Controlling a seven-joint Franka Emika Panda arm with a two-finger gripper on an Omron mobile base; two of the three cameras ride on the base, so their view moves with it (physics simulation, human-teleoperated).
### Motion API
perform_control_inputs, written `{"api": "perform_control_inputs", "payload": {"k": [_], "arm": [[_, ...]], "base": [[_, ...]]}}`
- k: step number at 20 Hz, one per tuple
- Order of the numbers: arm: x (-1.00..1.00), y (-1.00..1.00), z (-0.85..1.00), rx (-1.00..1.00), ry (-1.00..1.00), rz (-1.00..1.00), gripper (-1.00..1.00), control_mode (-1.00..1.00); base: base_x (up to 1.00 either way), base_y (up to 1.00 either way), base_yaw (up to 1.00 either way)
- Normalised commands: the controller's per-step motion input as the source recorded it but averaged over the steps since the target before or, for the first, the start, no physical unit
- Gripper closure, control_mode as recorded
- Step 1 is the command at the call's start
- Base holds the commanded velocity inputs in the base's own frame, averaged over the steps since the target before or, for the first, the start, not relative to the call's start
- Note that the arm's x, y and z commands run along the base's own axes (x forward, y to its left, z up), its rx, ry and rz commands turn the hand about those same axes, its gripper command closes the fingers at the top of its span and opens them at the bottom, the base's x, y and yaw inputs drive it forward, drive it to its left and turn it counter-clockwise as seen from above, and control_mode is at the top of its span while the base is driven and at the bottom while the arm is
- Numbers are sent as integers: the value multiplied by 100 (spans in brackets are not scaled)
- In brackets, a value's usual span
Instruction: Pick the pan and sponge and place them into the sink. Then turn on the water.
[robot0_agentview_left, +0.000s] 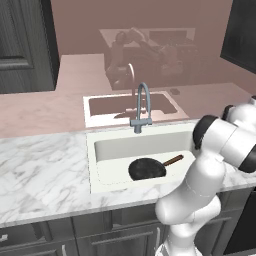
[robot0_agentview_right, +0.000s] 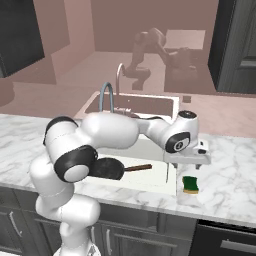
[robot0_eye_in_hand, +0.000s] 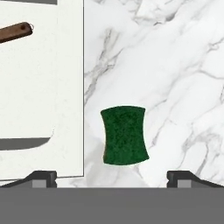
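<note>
Sponge (robot0_eye_in_hand: 124, 135) sits on the counter (robot0_eye_in_hand: 175, 65) beside the sink (robot0_agentview_right: 150, 180), right under the gripper (robot0_agentview_right: 184, 164), whose claw is wide open and empty, ready to grab.

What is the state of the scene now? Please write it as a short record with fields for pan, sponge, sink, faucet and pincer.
pan: black pan lies inside the sink, handle toward the right side
sponge: sponge on the marble counter, to the right of the sink, green side up
sink: white sink holds the pan and not the sponge
faucet: grey faucet behind the sink, no stream visible
pincer: pincer open, hovers above the sponge, touching nothing
</note>
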Motion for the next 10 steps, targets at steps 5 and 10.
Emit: {"api": "perform_control_inputs", "payload": {"k": [5, 10], "arm": [[2, -6, -13, 2, 4, 0, -100, -100], [0, -5, -14, 2, 4, 0, -100, -100]], "base": [[0, 0, 0], [0, 0, 0]]}}
